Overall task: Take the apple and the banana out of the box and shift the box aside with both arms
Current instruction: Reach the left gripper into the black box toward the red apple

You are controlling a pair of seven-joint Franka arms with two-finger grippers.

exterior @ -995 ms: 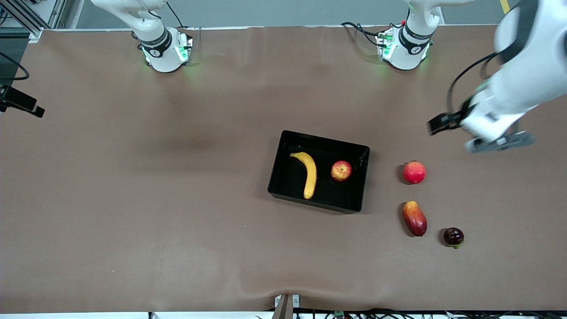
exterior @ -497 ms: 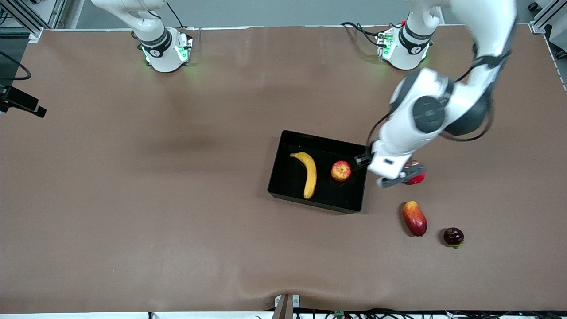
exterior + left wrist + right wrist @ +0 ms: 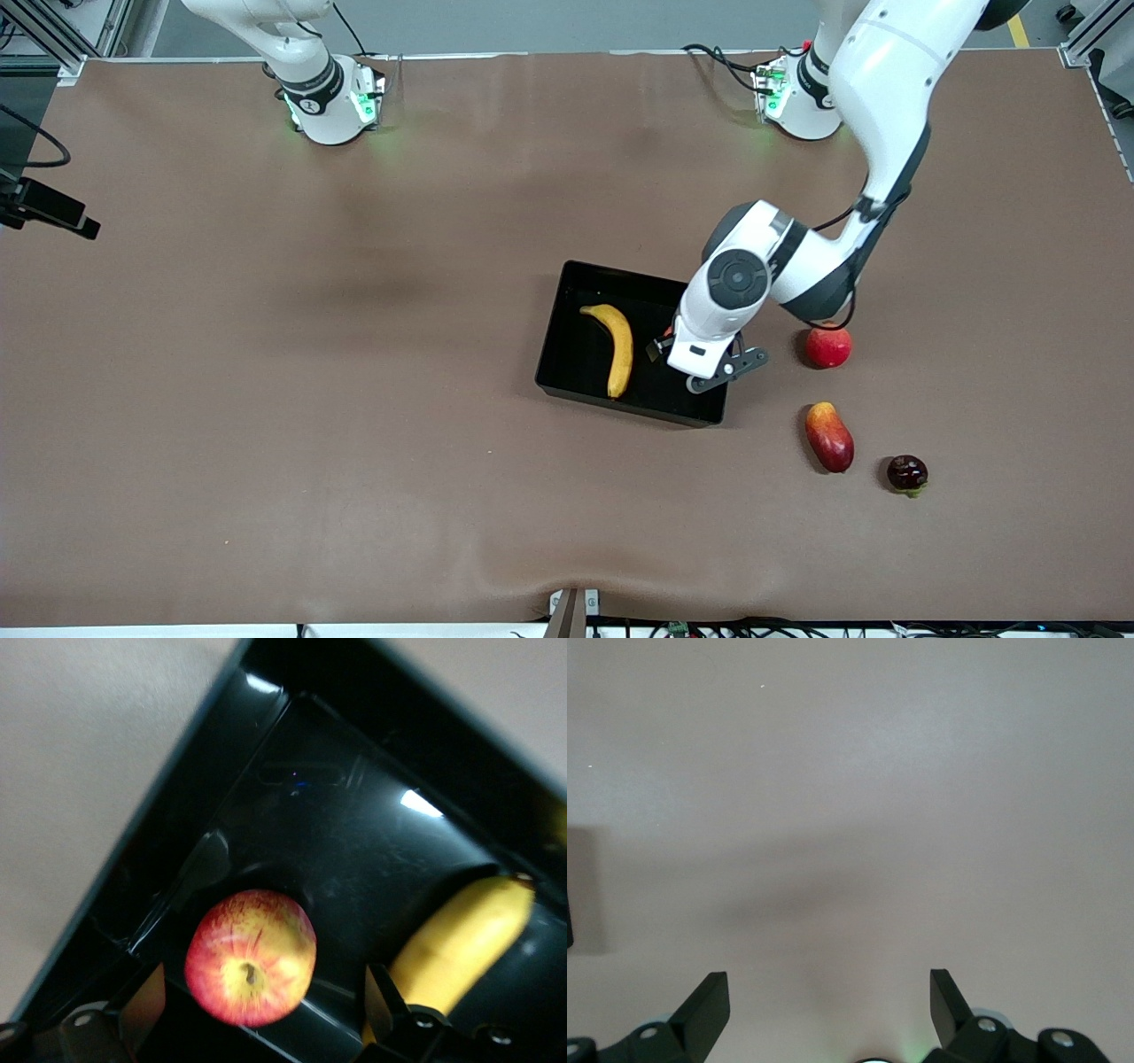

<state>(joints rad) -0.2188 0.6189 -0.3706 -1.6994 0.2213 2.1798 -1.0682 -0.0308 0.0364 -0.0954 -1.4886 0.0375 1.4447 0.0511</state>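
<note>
No readable text, label, brand, number or sign shows in any view.

glossy black plastic on the box [image 3: 221, 771], with white glints across its smooth floor. smooth, waxy-looking skin on the apple [image 3: 251, 957], streaked red over yellow. smooth matt yellow peel on the banana [image 3: 619, 347]. matt brown covering over the table [image 3: 266, 399], like paper or cloth, faintly rippled near the front edge. hard white glossy shells on the left arm [image 3: 890, 80], dark grey joint bands. matt black fingers [image 3: 707, 1005].
</note>
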